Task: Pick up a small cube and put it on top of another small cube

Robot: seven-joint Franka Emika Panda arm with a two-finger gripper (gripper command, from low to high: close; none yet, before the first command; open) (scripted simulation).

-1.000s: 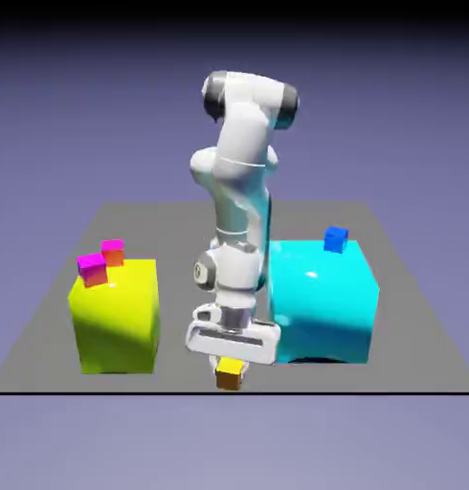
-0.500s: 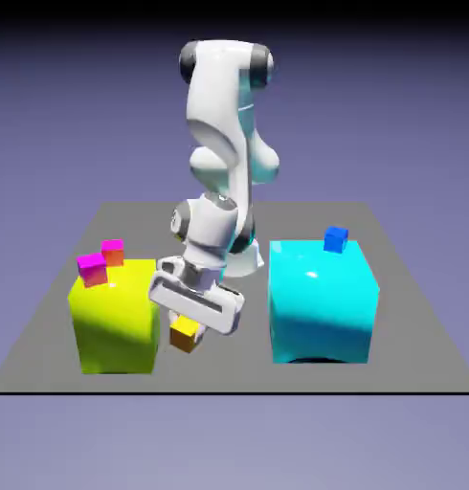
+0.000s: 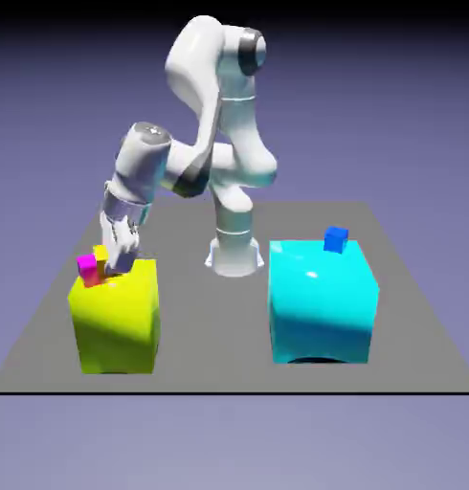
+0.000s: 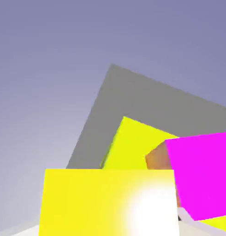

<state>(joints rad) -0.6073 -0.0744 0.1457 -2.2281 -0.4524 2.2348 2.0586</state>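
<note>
With the gripper [image 3: 117, 260] clamped on the small cube [image 3: 101, 255], centre it squarely above the magenta cube [image 3: 87, 265] (edges aligned) before lowering.

The white arm's gripper [image 3: 117, 263] hangs closed over the big yellow block [image 3: 116, 316], with a tiny yellow-topped cube [image 3: 101, 253] at its fingers beside a small magenta-topped cube [image 3: 87, 267]. A small blue cube [image 3: 336, 239] sits on the big cyan block [image 3: 322, 302].

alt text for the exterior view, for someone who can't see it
A white robot arm's gripper holds a small cube over the big yellow block, beside a magenta-topped cube. At the exterior view's right, a blue cube sits on a cyan block.
</note>
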